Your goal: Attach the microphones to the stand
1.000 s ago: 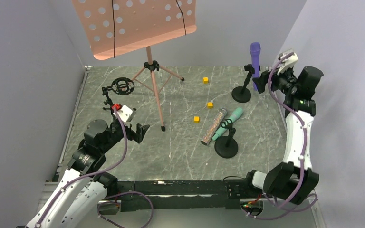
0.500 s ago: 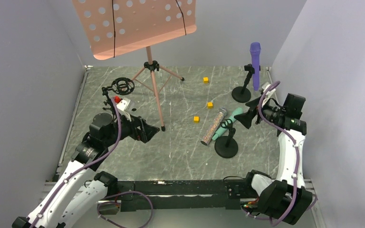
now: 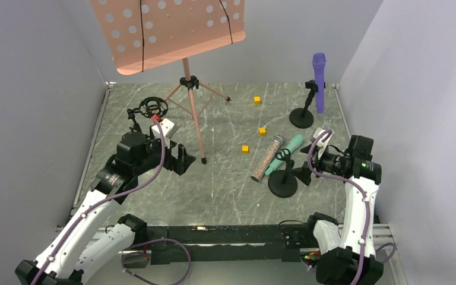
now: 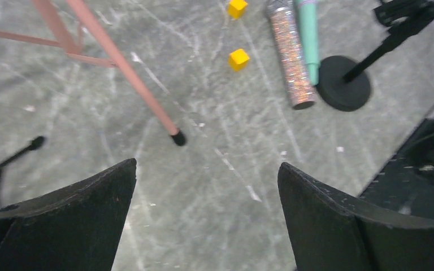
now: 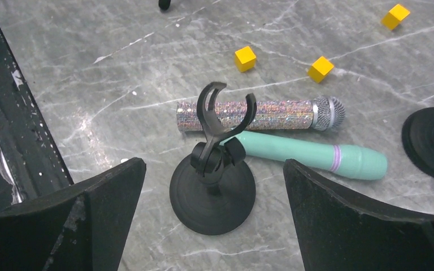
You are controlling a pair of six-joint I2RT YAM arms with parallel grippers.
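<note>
Overhead and wrist views of the bench (image 3: 225, 190). The purple microphone (image 3: 319, 76) stands upright in the clip of the far stand (image 3: 301, 117), so one of three appears already mounted. The mint microphone (image 5: 316, 158) and the glittery microphone (image 5: 254, 115) lie side by side on the bench, just beyond the near stand (image 5: 212, 193), whose forked clip (image 5: 226, 112) is empty and opens upward, ready to take a handle. The right tool (image 5: 215, 166) hangs spread wide and empty with this stand between its fingers, a pose that suits choosing one of the lying microphones. The left tool (image 4: 206, 186), likewise spread and holding nothing, hovers over bare bench beside a foot of the music stand (image 4: 175, 136). A third holder with a ring mount (image 3: 153, 107) rises behind the left arm. Small yellow cubes (image 3: 262, 130) lie scattered mid-bench.

Not resolved: the ring holder's base is hidden by the left arm; the near stand's stem overlaps the mint handle, so contact cannot be judged; the music desk is cut off at the upper edge; how firmly the far clip grips the purple handle is too small to tell.
</note>
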